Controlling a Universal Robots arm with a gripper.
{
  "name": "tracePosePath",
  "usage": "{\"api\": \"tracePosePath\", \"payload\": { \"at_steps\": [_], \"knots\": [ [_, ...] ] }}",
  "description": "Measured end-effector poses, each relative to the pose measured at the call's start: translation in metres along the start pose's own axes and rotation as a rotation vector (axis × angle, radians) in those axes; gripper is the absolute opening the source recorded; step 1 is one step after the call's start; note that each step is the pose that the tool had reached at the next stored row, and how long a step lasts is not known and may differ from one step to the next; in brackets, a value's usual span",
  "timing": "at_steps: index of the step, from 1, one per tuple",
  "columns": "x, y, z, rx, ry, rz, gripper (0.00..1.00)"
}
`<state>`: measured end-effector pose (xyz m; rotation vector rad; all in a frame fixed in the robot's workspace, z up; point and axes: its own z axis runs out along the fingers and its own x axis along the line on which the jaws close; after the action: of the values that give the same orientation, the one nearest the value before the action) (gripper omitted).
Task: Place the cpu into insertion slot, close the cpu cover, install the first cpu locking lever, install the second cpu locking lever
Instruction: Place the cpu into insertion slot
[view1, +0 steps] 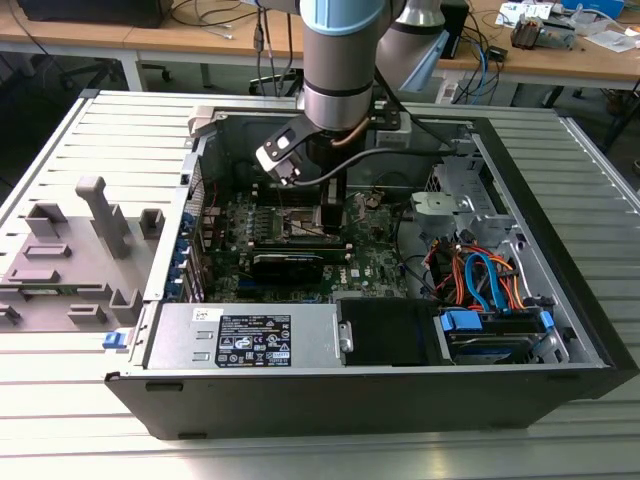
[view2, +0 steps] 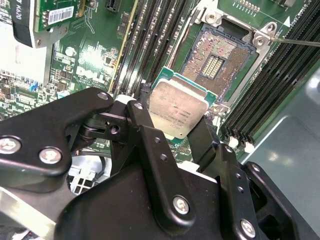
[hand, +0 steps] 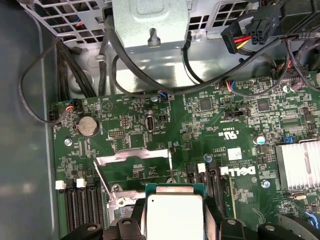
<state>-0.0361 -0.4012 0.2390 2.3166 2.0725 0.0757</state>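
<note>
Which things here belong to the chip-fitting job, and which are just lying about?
Job: gripper, shut on the chip; open socket; open cover frame.
Just there: memory slots; coin battery; power supply; orange and blue cables; grey blocks beside the case.

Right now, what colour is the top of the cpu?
Silvery grey metal on the cpu, with a green border; clearest in the second wrist view.
</note>
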Motion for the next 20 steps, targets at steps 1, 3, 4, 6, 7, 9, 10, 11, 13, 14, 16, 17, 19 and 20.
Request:
{"api": "tracePosePath", "payload": {
  "at_steps": [1,3,4,6,7,9,10,11,13,14,16,17,19,20],
  "knots": [
    [0.0016,-0.0002,0.0001,0.0000,0.0002,-0.005,0.55],
    [0.0078,-0.0010,0.0006,0.0003,0.0010,-0.020,0.55],
    [0.0094,-0.0013,0.0007,0.0004,0.0012,-0.025,0.55],
    [0.0123,-0.0019,0.0010,0.0005,0.0018,-0.036,0.55],
    [0.0136,-0.0022,0.0012,0.0006,0.0021,-0.042,0.55],
    [0.0157,-0.0028,0.0016,0.0007,0.0029,-0.053,0.55],
    [0.0166,-0.0029,0.0018,0.0008,0.0030,-0.059,0.55],
    [0.0174,-0.0031,0.0019,0.0009,0.0030,-0.066,0.55],
    [0.0181,-0.0038,0.0024,0.0010,0.0037,-0.084,0.55],
    [0.0180,-0.0046,0.0025,0.0012,0.0037,-0.089,0.55],
    [0.0178,-0.0076,0.0031,0.0013,0.0041,-0.097,0.55],
    [0.0178,-0.0099,0.0036,0.0014,0.0045,-0.103,0.55],
    [0.0179,-0.0124,0.0047,0.0015,0.0049,-0.111,0.55],
    [0.0178,-0.0131,0.0052,0.0015,0.0049,-0.112,0.55]
  ]
}}
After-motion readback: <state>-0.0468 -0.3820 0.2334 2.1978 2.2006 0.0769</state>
